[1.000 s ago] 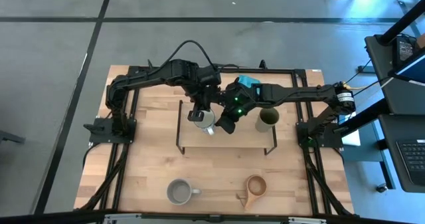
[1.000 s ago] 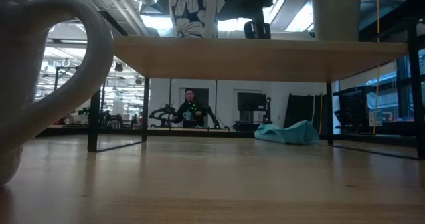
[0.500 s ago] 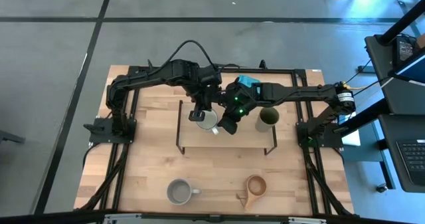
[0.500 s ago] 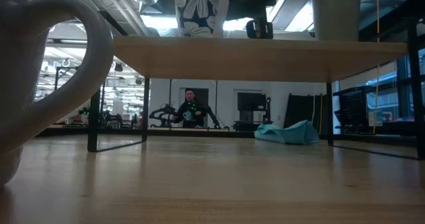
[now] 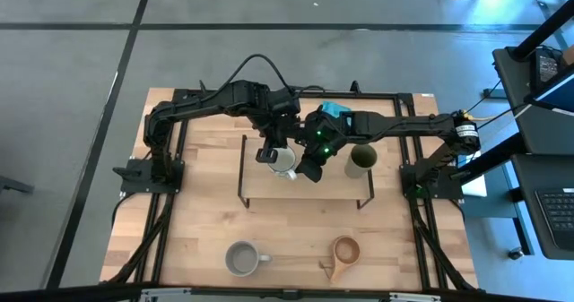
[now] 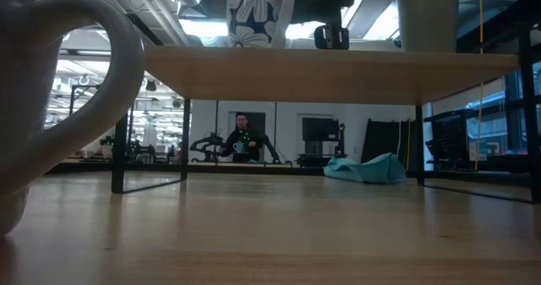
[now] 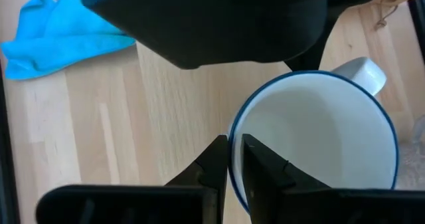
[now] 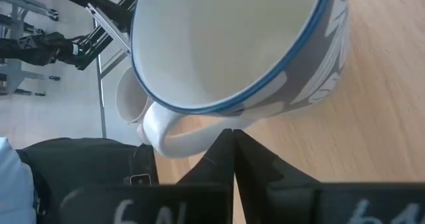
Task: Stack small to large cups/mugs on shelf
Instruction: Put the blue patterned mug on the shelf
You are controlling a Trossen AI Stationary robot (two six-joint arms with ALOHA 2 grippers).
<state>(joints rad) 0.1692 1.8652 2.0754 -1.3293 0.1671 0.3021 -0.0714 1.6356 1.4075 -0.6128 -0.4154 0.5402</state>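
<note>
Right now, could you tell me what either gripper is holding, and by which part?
The left gripper pinches the rim of the white floral mug. The right gripper is shut at its handle, holding nothing.

Bright even overhead light, ceiling glare in low view, near grey mug (image 6: 51,99) blurred, wrist views soft

So from up top I count four cups total: one white flowery cup (image 5: 282,161), one olive-green cup (image 5: 360,159), one grey mug (image 5: 242,258) and one wooden cup (image 5: 344,250). One shelf (image 5: 305,187), one teal cloth (image 5: 334,110), and my two arms.
</note>
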